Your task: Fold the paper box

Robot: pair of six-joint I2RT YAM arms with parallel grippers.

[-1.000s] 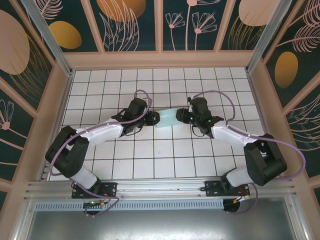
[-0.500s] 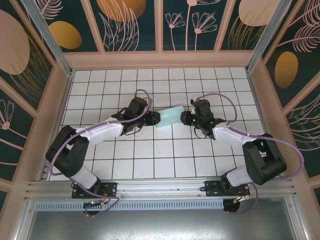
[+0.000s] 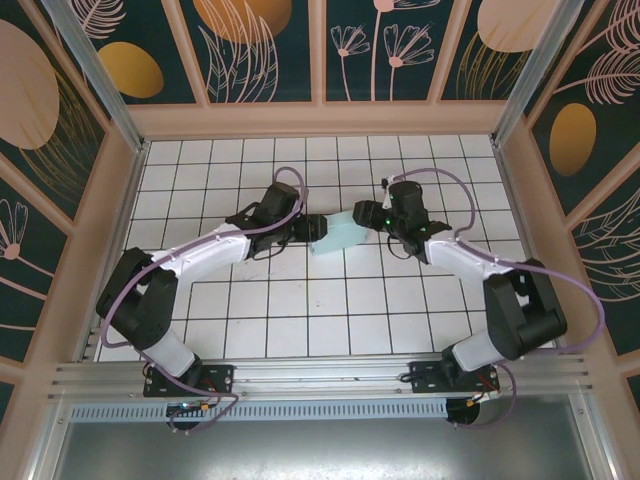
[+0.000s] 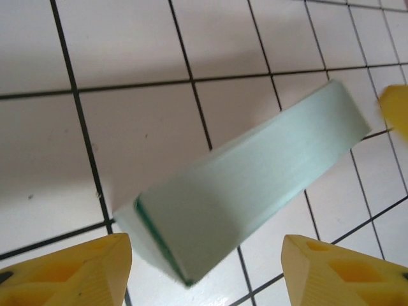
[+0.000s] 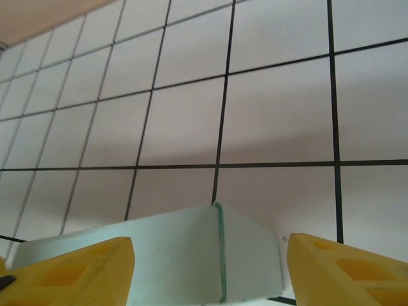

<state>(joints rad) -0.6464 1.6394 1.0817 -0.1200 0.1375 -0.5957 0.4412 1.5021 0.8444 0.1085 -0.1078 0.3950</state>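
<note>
Overhead, hard to see: the fingertips of both grippers are lost against their dark wrists, and from here nobody could say whether the paper box [image 3: 338,234] lies flat or tipped.
Overhead, box: pale aqua and folded to a compact block, it sits mid-way across the white tiled table [image 3: 300,320], between the left gripper [image 3: 316,227] and the right gripper [image 3: 364,214].
Overhead, axis: the long side runs left to right, with the right end swung toward the far wall.
Overhead, surroundings: 2 arms reach in from the near rail, purple cables [image 3: 285,190] looping over them; flower-painted panels [image 3: 260,50] wall the table.
Left wrist, cut off: the 2 yellow fingers [image 4: 76,274] are cropped by the bottom edge, and a yellow blur [image 4: 396,109] at the right edge is too soft to name.
Left wrist, gripper: the left gripper [image 4: 204,245] is spread wide and holds nothing; the box's near end sits in the gap, clear of both fingers.
Left wrist, axis: the paper box [image 4: 255,178] points from that gap away to the upper right, across a black grout line.
Right wrist, cut off: the fingers [image 5: 347,274] are cropped at the bottom, and the one on the view's left covers the box's lower corner.
Right wrist, gripper: the right gripper [image 5: 210,241] has its jaws wide apart with the box's end between them; whether either pad touches the card cannot be told.
Right wrist, box: a dark green crease [image 5: 220,255] runs down the face of the paper box [image 5: 159,255], with tiles beyond and a beige wall strip [image 5: 38,16] at top left.
</note>
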